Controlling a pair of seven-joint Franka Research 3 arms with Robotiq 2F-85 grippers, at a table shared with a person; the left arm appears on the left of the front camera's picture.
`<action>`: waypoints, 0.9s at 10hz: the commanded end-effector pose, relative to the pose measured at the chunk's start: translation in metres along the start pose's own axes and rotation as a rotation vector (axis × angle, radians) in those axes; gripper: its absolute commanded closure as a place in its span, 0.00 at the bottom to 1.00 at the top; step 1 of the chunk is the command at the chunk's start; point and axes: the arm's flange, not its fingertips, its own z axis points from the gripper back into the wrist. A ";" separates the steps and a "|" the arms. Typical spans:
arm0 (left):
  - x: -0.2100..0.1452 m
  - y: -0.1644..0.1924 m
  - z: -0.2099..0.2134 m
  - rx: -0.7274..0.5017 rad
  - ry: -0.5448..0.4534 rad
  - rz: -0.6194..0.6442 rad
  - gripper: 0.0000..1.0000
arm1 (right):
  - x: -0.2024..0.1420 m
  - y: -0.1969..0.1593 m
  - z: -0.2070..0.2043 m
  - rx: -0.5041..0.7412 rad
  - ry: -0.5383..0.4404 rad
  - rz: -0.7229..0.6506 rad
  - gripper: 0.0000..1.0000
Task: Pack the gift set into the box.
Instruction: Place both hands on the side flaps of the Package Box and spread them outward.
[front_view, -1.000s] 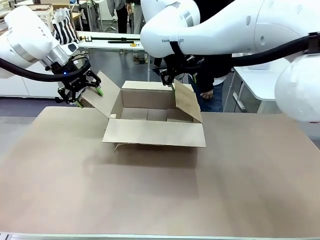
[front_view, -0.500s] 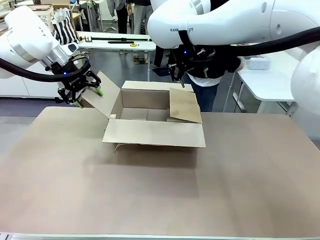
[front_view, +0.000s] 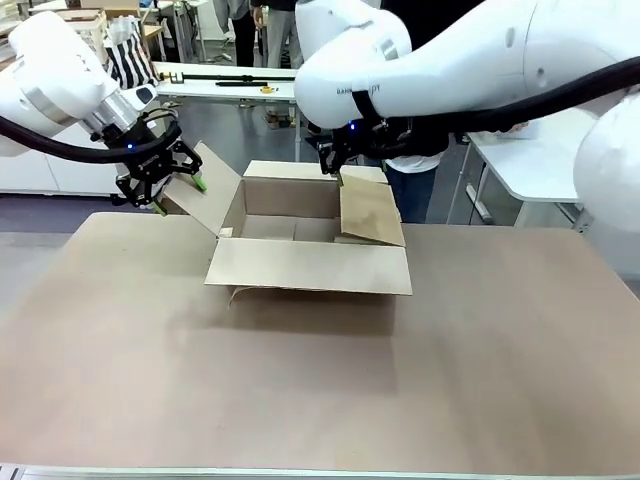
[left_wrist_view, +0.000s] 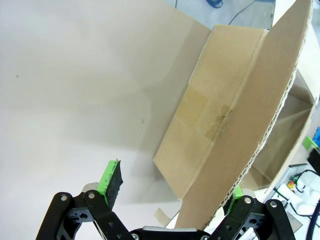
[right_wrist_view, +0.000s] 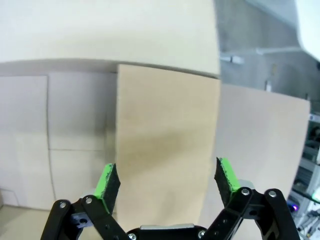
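The box (front_view: 290, 198) sits open on the far middle of the table (front_view: 300, 400), a brown corrugated carton with a bare floor where only the taped bottom seams show, so in my judgement packing has not begun. Its near flap (front_view: 310, 265) lies folded down flat toward the robot and its far flap (front_view: 300, 170) leans away. What has changed is the right flap (front_view: 370, 212). A second ago it stood steeper with the right gripper (front_view: 332, 165) at its top edge. Half a second ago that gripper lifted clear and the flap sagged inward, and it now leans over the right part of the opening. The right gripper has since dropped and shifted toward the flap's far corner. In its wrist view its fingers are spread wide above the flap and hold nothing. The mouth is therefore partly covered, and I would expect the flap to need pressing outward again before anything goes in. The left flap (front_view: 205, 190) has not moved. It stands tilted outward with its edge running between the widely parted pads (left_wrist_view: 111, 179) of the left gripper (front_view: 165, 190), which straddles the cardboard rather than clamping it. One pad stands well off the flap, the other close behind it.
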 end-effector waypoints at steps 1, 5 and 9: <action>-0.001 0.001 0.001 0.014 -0.002 -0.005 0.00 | 0.002 0.013 -0.001 -0.030 0.008 0.061 0.00; -0.001 0.001 0.001 0.014 -0.002 -0.005 0.00 | 0.003 0.025 -0.012 -0.232 0.082 0.087 0.00; -0.001 0.001 0.001 0.014 -0.002 -0.005 0.00 | 0.003 0.012 0.003 -0.289 0.068 0.072 0.00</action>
